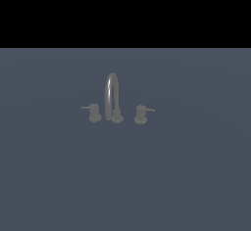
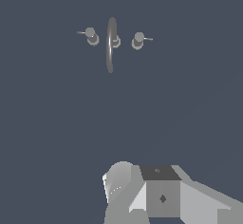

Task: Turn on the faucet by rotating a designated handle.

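A small dull-grey faucet [image 1: 113,98] stands on a flat blue-grey tabletop [image 1: 196,176], a little above the middle of the exterior view. Its tall thin spout [image 1: 112,90] rises from a round base [image 1: 117,117] and curves over in a narrow arch. Two stubby knobs sit on either side of the spout, each apart from it and standing on its own.

The handle to be turned [image 1: 141,114] is the knob on the exterior view's right. It is a short upright cylinder, and a thin rod lever [image 1: 149,110] sticks out from its upper part toward the exterior view's right, roughly level. The other knob [image 1: 94,112] stands on the exterior view's left of the spout, with its own thin lever pointing the opposite way, toward the left. Nothing touches either knob.

No arm shows in the exterior view. In the wrist view the faucet [image 2: 112,42] appears far off and seen from above: the spout [image 2: 111,45] reads as a narrow loop, with the handle to be turned [image 2: 138,40] beside it and the other knob [image 2: 91,35] on its far side. Pale grey, angular parts of the robot's hand [image 2: 161,194] fill the near edge of that view, well apart from the faucet. The fingers themselves are not in sight, so I cannot tell whether they are wide or narrow; nothing shows as held.
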Controlling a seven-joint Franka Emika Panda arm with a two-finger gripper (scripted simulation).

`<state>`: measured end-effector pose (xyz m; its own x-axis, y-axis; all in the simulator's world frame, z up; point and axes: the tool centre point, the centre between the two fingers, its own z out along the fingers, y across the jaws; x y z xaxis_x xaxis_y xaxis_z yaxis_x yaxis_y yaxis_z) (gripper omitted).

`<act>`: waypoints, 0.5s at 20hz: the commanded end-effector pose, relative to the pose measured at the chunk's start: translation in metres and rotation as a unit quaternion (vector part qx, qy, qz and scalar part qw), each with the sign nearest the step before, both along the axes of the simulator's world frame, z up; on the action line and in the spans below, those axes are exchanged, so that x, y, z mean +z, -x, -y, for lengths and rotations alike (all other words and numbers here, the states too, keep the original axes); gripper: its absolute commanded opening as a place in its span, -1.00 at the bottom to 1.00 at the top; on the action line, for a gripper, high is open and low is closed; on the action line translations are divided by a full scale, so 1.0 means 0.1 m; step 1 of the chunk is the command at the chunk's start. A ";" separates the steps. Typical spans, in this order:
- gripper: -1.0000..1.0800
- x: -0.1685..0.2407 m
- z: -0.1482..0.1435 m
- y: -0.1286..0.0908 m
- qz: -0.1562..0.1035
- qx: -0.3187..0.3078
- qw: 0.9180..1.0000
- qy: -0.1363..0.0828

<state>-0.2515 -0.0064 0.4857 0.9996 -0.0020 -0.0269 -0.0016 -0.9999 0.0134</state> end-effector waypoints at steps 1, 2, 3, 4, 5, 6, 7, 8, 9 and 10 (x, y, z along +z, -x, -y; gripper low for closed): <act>-1.00 0.00 0.00 0.00 0.000 0.000 1.000 0.000; -1.00 0.00 0.00 0.00 0.000 0.000 1.000 0.000; -1.00 0.00 0.00 -0.01 0.000 0.002 1.000 0.001; -1.00 -0.01 0.00 -0.01 -0.001 0.004 1.000 0.003; -1.00 -0.02 0.00 -0.03 -0.001 0.006 1.000 0.005; -1.00 -0.03 0.00 -0.04 -0.002 0.010 1.000 0.008; -1.00 -0.04 -0.01 -0.05 -0.003 0.014 1.000 0.011; -1.00 -0.05 -0.01 -0.06 -0.003 0.017 1.000 0.013; -1.00 -0.05 -0.01 -0.06 -0.004 0.020 1.000 0.015; -1.00 -0.05 -0.01 -0.07 -0.004 0.022 1.000 0.016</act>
